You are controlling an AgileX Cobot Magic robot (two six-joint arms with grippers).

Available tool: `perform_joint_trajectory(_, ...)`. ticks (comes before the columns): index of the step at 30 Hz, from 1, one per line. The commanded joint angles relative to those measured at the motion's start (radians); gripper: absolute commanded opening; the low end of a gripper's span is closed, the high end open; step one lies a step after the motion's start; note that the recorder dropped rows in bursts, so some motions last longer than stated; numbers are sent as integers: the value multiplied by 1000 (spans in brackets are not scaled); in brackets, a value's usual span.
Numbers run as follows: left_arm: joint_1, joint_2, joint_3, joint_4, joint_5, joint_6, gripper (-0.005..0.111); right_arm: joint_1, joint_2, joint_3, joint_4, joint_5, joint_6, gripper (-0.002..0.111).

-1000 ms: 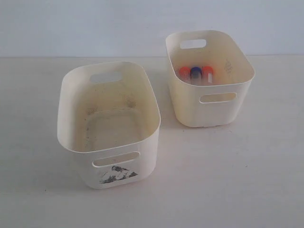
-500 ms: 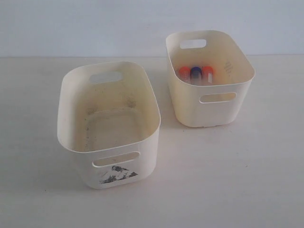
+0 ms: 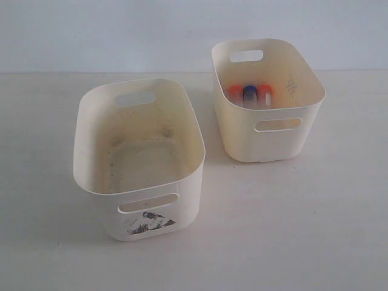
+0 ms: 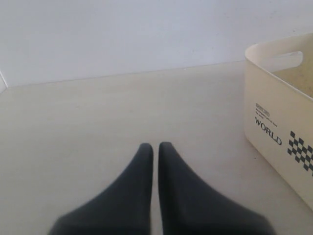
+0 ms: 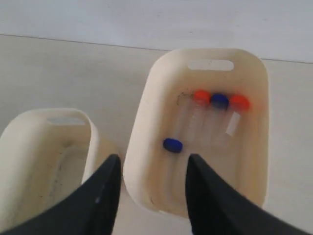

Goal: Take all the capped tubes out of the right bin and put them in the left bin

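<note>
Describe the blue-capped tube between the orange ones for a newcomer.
Go to the smaller cream bin, right of the larger stickered bin. Inside, three caps sit in a row; the blue-capped tube is the middle one, orange on both sides, unlike the lone blue cap lying apart.

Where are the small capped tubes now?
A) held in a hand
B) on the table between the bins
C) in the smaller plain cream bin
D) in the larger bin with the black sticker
C: the small clear plastic tubes with orange-red and blue caps lie inside the smaller plain cream plastic bin; the larger off-white plastic bin with the black sticker shows none, and the open right hand grips nothing.
</note>
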Motion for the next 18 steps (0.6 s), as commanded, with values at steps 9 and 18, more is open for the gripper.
perform_joint_trajectory(9,1,-2,-4,-11,-9,-12,4,126,621,-564,-134,108,140,42)
perform_joint_trajectory(18,1,-2,-4,-11,-9,-12,4,139,831,-644,-185,125,250,42)
